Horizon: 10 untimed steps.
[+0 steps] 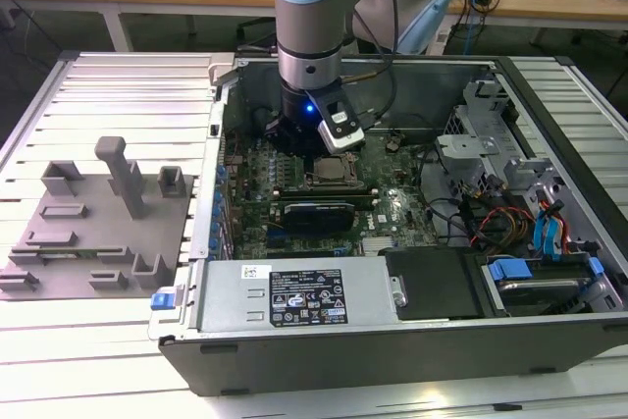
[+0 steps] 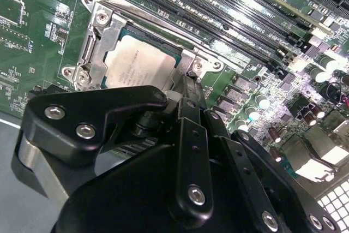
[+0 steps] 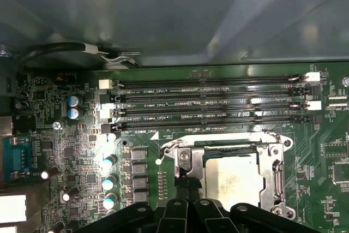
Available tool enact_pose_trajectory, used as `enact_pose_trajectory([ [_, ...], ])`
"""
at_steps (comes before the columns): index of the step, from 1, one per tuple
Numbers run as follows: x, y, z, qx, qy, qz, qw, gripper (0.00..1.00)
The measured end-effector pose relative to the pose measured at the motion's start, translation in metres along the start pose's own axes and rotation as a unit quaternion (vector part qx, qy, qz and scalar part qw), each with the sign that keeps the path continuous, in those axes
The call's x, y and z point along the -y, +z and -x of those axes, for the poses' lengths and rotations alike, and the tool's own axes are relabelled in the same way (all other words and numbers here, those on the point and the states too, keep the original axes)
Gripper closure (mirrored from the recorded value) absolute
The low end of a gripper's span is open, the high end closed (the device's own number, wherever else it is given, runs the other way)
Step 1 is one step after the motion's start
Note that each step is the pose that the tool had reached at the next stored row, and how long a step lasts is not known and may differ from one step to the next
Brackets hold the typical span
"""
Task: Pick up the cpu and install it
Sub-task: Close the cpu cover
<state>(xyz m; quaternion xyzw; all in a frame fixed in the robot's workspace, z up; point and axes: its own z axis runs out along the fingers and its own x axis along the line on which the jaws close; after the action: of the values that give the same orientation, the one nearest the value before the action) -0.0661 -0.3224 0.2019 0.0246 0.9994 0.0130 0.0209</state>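
While the cpu lies seated in the metal-framed socket, near the centre of the exterior view, the tool hangs clenched and empty at the socket's edge inside the computer case.

The silver-topped square cpu lies in the metal-framed socket on the green motherboard inside the open computer case, grey plastic fixture blocks at the exterior view's left.
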Motion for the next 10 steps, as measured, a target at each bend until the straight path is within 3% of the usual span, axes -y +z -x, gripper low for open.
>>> enact_pose_trajectory([
  [10, 0.0, 0.0002, 0.0, 0.0, 0.0, 0.0, 1.0, 0.89],
])
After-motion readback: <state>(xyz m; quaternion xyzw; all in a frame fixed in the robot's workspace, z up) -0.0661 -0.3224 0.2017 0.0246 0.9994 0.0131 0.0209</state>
